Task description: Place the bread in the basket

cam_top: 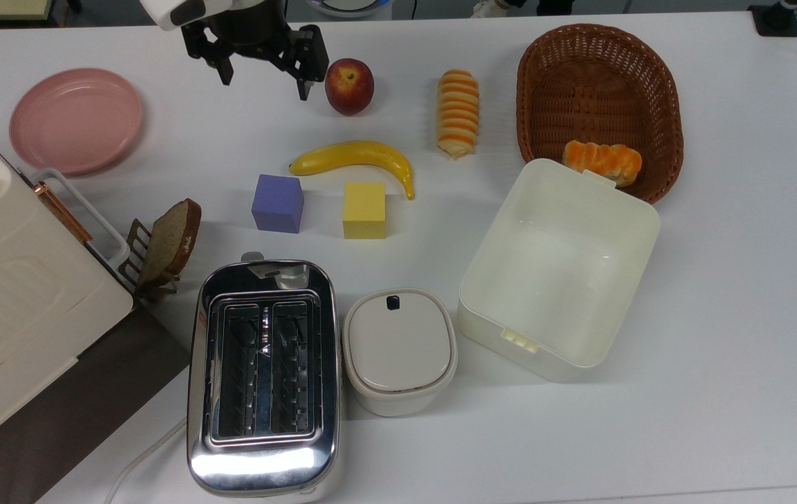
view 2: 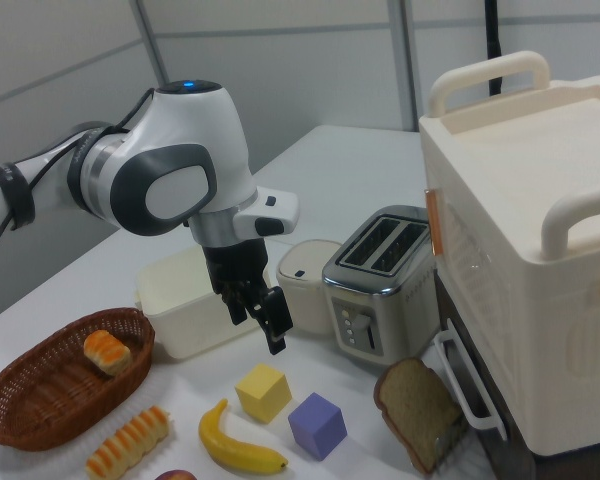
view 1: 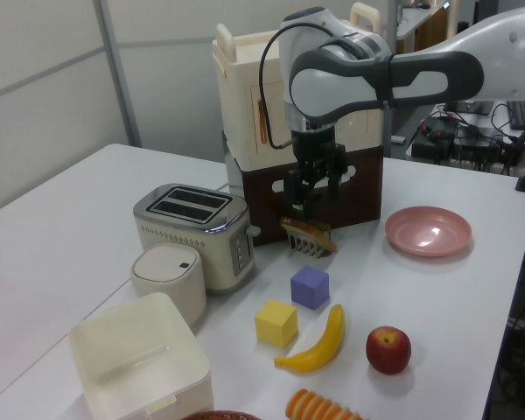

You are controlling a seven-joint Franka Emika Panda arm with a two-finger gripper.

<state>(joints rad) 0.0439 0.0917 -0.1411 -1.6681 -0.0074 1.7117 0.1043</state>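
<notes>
One empty, spread tool (cam_top: pixel 267 73) hangs well apart from the bread (cam_top: pixel 458 112).

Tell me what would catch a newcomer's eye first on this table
Probably the open gripper hanging over the table's far edge in the top view, beside the red apple. Next, the striped orange-and-cream bread lying on the table just to the top view's left of the wicker basket, which already holds a small orange bun.
</notes>
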